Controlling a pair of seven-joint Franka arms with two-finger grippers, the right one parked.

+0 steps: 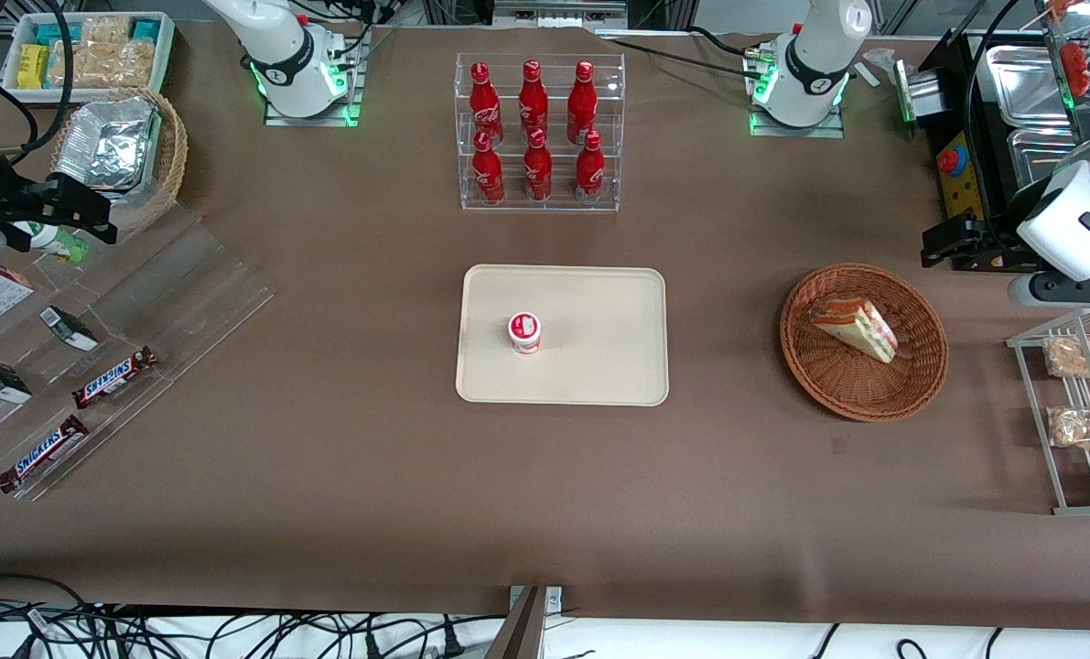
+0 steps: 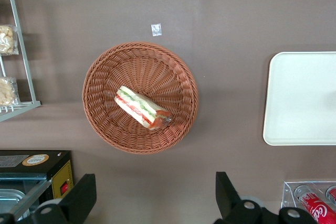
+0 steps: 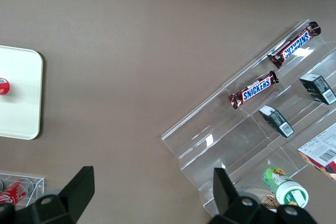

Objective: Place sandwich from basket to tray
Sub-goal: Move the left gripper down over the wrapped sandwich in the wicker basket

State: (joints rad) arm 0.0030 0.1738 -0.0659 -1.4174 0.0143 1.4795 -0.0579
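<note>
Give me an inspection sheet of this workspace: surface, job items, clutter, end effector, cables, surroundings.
Surface: brown table cover, a few creases.
Job's things: sandwich lies in the basket; tray sits toward the table's middle, apart from the basket.
Clutter: a small red-and-white cup stands on the tray; six red bottles in a clear rack; Snickers bars on an acrylic display; bagged snacks on a wire rack.
End effector: left end effector open, empty, hovering high over the table beside the basket.
Cables: bundle off the table's near edge.
Surroundings: foil-lined basket, metal trays.
</note>
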